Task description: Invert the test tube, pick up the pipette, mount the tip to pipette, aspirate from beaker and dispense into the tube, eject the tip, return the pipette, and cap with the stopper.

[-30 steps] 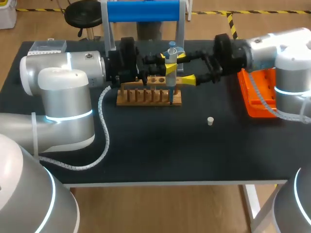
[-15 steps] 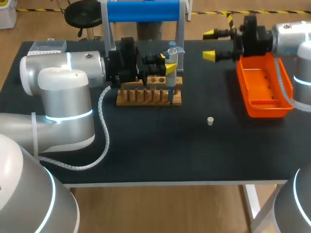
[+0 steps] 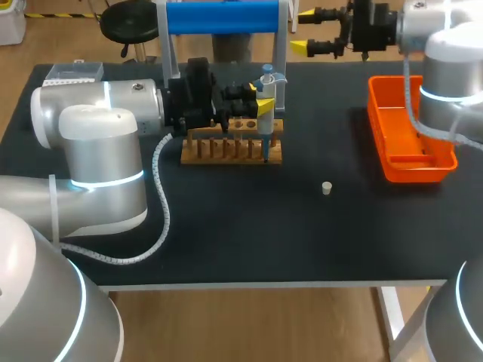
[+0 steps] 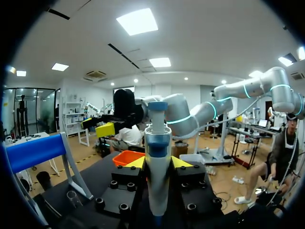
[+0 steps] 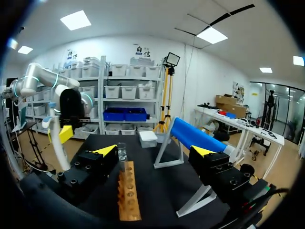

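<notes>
My left gripper [image 3: 263, 98] clasps the pipette [image 3: 266, 136] upright over the wooden rack's [image 3: 226, 151] end. My right gripper [image 3: 303, 30] hangs open, well apart. I should keep the pipette plumb, lifting straight.

The pipette [image 4: 157, 157] above the wooden rack [image 3: 232, 148] has its lower end cut off in the left wrist view. In the head view, the left gripper [image 3: 264, 98] hides the rack's back edge. A clear glass vessel [image 5: 122, 152] at the rack's far end is too small to tell tube from beaker. The stopper [image 3: 327, 188], right of the rack, is too small to show detail.
</notes>
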Controlling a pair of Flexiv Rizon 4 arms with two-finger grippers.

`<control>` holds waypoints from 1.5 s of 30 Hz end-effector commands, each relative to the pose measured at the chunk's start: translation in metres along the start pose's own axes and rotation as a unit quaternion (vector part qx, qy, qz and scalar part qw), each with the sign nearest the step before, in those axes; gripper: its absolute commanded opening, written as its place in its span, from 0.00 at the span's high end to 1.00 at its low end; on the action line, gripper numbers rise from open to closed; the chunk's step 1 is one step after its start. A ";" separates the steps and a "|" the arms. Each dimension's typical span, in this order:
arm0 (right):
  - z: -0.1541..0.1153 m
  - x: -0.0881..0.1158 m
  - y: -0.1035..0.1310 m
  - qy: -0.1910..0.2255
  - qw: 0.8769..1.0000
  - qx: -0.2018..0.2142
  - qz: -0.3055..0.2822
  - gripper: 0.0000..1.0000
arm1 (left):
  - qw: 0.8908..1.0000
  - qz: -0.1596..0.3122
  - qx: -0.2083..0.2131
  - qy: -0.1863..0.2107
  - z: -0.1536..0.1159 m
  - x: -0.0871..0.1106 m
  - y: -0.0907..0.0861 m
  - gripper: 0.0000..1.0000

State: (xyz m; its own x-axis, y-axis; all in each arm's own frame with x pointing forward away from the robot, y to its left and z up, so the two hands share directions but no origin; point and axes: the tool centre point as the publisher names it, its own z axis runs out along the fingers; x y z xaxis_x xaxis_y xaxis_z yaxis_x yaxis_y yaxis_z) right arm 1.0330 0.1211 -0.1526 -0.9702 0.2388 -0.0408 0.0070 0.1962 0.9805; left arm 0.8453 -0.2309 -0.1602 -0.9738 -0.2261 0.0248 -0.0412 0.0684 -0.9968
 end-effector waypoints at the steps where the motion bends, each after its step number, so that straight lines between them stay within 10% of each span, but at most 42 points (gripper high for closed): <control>1: 0.025 -0.017 -0.005 0.000 1.000 0.003 0.006 0.00 | 1.000 0.001 0.002 -0.003 0.001 0.001 0.001 1.00; 18: 0.070 -0.051 -0.011 -0.030 0.999 0.015 0.013 0.00 | 1.000 0.001 0.002 -0.003 0.001 0.001 0.001 1.00; 45: 0.076 -0.052 -0.011 -0.037 0.999 0.015 0.005 0.00 | 1.000 0.001 0.002 -0.003 0.001 0.001 0.001 1.00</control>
State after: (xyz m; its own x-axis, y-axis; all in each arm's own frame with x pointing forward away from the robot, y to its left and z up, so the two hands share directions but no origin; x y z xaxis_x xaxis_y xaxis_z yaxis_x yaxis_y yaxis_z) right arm 1.1008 0.1780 -0.1755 -0.9498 0.3094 -0.0467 0.0240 0.2208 0.9750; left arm 0.8453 -0.2309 -0.1602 -0.9738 -0.2260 0.0247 -0.0412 0.0684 -0.9968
